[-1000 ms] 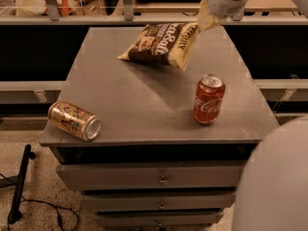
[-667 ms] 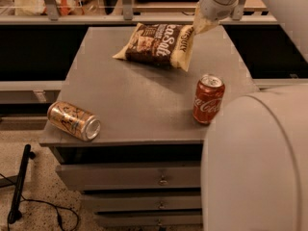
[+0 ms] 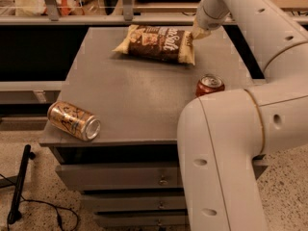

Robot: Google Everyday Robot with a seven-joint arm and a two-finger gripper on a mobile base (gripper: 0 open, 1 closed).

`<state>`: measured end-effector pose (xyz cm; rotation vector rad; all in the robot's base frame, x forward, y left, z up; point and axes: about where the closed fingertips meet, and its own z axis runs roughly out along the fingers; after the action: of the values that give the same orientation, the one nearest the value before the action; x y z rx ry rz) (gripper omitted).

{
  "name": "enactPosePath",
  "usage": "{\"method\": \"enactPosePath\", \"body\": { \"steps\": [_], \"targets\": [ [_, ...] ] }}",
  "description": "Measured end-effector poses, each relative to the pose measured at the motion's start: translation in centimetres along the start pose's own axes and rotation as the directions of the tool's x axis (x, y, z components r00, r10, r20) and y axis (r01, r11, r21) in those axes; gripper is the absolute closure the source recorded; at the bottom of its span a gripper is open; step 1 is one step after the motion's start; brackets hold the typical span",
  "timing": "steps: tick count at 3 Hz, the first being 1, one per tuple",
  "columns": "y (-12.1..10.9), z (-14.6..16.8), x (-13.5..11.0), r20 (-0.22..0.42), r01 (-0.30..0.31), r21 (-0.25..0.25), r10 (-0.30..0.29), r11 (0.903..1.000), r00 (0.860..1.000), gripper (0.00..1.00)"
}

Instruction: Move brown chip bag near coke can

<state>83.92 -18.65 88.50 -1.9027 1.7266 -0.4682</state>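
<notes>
The brown chip bag (image 3: 156, 43) lies at the back of the grey table (image 3: 134, 105), its cream right end turned up toward the gripper. My gripper (image 3: 198, 32) sits at that right end, at the table's back right, and looks shut on the bag's corner. The coke can (image 3: 210, 84) stands upright at the right side of the table, in front of and to the right of the bag. Only its top and upper red side show, because my arm's elbow (image 3: 226, 153) covers the rest.
A gold-tan can with dark markings (image 3: 74, 121) lies on its side near the table's front left corner. Drawers (image 3: 120, 177) are under the tabletop. A rail and shelving run behind the table. A black stand and cable (image 3: 19, 186) are on the floor at the left.
My arm's elbow has swung into the right foreground and now hides most of the coke can. The bag has settled flatter at the back of the table, with the gripper still at its right end.
</notes>
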Motion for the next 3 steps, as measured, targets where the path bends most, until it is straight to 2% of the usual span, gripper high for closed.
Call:
{"method": "enactPosePath", "body": {
  "steps": [1, 2, 3],
  "targets": [
    [-1.1, 3.7, -0.2, 0.046, -0.094, 0.048, 0.092, 0.9944, 0.995, 1.0],
    [-2.2, 0.6, -0.6, 0.132, -0.233, 0.099, 0.22, 0.9673, 0.967, 1.0],
    [-2.6, -6.1, -1.2, 0.195, -0.33, 0.156, 0.298, 0.9312, 0.934, 1.0]
  ]
}}
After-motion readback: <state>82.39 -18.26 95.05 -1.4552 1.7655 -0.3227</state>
